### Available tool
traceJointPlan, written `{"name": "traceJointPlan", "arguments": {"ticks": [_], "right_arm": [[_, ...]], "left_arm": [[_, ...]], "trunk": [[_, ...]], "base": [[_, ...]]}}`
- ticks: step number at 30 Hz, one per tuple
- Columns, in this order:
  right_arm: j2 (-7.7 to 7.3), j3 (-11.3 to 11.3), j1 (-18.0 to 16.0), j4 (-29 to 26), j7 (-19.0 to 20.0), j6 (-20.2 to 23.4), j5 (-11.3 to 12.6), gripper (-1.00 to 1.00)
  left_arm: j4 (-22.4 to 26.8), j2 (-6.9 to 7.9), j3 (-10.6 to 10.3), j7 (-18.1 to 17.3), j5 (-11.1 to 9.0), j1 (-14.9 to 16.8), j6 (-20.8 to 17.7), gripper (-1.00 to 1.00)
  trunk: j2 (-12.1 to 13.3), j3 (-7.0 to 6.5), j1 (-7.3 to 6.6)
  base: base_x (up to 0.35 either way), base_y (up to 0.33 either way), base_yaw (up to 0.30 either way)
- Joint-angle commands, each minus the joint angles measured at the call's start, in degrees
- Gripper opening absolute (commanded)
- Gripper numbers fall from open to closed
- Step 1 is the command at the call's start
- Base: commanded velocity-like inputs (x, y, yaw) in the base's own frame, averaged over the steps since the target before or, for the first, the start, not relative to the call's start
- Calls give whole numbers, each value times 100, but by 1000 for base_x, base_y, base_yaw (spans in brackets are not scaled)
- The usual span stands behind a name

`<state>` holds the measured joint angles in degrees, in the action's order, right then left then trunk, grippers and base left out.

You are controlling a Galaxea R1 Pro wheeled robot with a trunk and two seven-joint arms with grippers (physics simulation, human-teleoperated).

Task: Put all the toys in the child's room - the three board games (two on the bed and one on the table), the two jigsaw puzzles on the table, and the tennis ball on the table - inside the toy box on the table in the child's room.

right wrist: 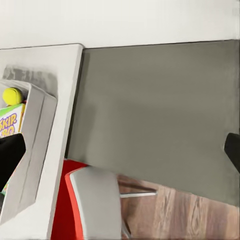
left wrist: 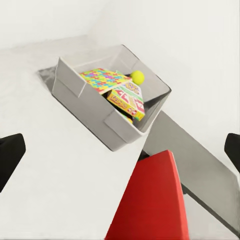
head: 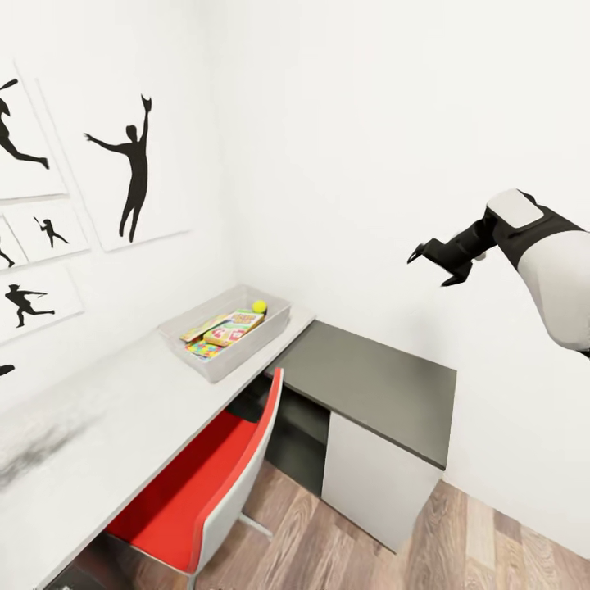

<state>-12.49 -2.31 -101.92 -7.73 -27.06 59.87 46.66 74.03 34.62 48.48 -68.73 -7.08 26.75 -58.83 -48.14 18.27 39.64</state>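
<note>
Grey and shallow, the toy box (head: 232, 331) sits on the pale top of the table (head: 123, 401) near the corner of the room in the head view, its long axis running away from us toward the wall. Inside it we see the tennis ball (head: 259, 306), a Skip-Bo board game (head: 233, 327) and a jigsaw puzzle (head: 202, 349) lying flat. Our right gripper (head: 438, 264) hangs high in the air, well apart from the box, off to the right above the dark lower section of the table; its fingers are spread and nothing is between them.

From the left wrist, we look down on the toy box (left wrist: 102, 112) ahead of the fingertips (left wrist: 10, 155), with a jigsaw puzzle (left wrist: 104, 80) over the board game (left wrist: 127, 100) and the tennis ball (left wrist: 137, 77) at the far end. Those tips stand wide apart, holding nothing. A red chair (left wrist: 152, 205) lies between us and the box.

From the right wrist, the toy box (right wrist: 35, 150) lies off to one side, ball (right wrist: 12, 96) and Skip-Bo lid (right wrist: 11, 125) showing, the fingers wide and empty. We judge the left arm nearer the box.
</note>
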Motion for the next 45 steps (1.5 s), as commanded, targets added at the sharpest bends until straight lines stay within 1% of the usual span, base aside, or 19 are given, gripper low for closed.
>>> {"name": "traceJointPlan", "arguments": {"ticks": [1, 6, 13, 20, 25, 31, 40, 45], "right_arm": [[4, -27, 43, -10, -54, 13, 36, 100], [8, -31, 140, -16, -54, 13, 36, 100], [1, -34, 162, -18, -48, 13, 36, 100], [-1, -34, 164, -18, -45, 13, 36, 100], [-40, -33, 179, -18, -45, 13, 36, 100], [-95, -32, 189, -18, -45, 13, 38, 100], [-107, -32, 193, -18, -45, 13, 36, 100], [-113, -32, 198, -18, -45, 13, 36, 100]], "left_arm": [[-2, -1, 3, -15, -3, 5, -32, 100], [-3, -5, 3, -17, -4, 5, -25, 100], [-2, -14, 1, -18, -4, 5, -24, 100], [11, -80, 3, -14, -4, 5, -15, 100], [14, -86, 0, -11, -4, 5, -15, 100], [15, -100, 2, -13, -4, 5, -15, 100], [15, -105, -1, -13, -4, 5, -15, 100], [15, -105, 2, -12, -4, 5, -15, 100]], "trunk": [[-6, 3, -2], [-6, -18, -2], [-6, -45, -2], [-6, -71, -2], [-6, -88, -2], [-6, -110, -2], [-6, -142, -2], [-6, -159, -2]], "base": [[-180, 10, -251], [-69, 4, -256], [-9, 0, -260], [-69, 0, -261], [-178, 0, -261], [-33, 0, -262], [-6, 0, -262], [-105, 0, -262]]}}
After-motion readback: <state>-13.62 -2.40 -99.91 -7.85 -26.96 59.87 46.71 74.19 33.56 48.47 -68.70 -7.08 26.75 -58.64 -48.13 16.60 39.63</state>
